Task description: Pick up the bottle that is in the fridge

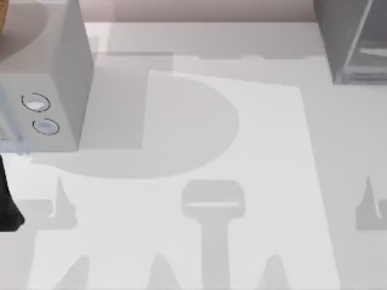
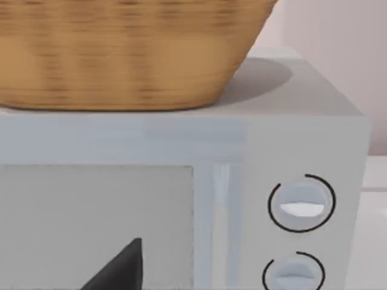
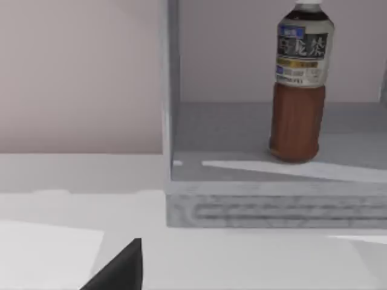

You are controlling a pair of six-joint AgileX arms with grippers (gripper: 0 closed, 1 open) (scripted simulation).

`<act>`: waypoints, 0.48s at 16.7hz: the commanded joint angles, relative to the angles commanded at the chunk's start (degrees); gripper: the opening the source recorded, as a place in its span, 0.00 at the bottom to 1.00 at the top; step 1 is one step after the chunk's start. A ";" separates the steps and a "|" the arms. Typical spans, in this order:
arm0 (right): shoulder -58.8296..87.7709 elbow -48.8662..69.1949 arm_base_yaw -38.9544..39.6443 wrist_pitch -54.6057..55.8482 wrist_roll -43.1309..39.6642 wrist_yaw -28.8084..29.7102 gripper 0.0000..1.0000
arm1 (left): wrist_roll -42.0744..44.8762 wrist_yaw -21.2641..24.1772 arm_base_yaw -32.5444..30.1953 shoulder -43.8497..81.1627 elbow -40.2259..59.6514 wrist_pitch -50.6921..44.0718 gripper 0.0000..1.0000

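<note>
Tabletop: a pale surface spanning the top view, crossed by soft grey shadows.

Fridge: a dark grey cabinet at the far right corner of the tabletop in the top view. The right wrist view shows its pale upright frame, its grey inner floor and a ribbed base strip along the front.

Lighter grey box: it stands at the far left of the tabletop, well apart from the fridge. The left wrist view shows its front face, with a pale window panel beside a control strip.

Basket: woven and tan, it rests on top of the lighter grey box.

Bottle: it stands upright on the inner floor of the fridge, apart from the frame. It has a white cap, a dark label with pale characters and a brown lower body. Nothing touches it.

Dials: two round dials, one above the other, on the control strip of the lighter grey box. The top view also shows them.

Left gripper: a dark wedge at the edge of the left wrist view, facing the lighter grey box. Whether it stands wide or narrow cannot be told. A dark part of the left arm lies at the left edge of the top view.

Right gripper: a like dark wedge, over the tabletop and facing the fridge, well apart from the bottle. Its opening cannot be told either.
</note>
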 joint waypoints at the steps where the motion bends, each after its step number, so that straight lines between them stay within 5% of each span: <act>1: 0.00 0.00 0.00 0.00 0.00 0.00 1.00 | 0.00 0.00 0.00 0.00 0.00 0.00 1.00; 8: 12.47 1.91 -4.35 12.64 0.23 -4.44 1.00 | 0.00 0.00 0.00 0.00 0.00 0.00 1.00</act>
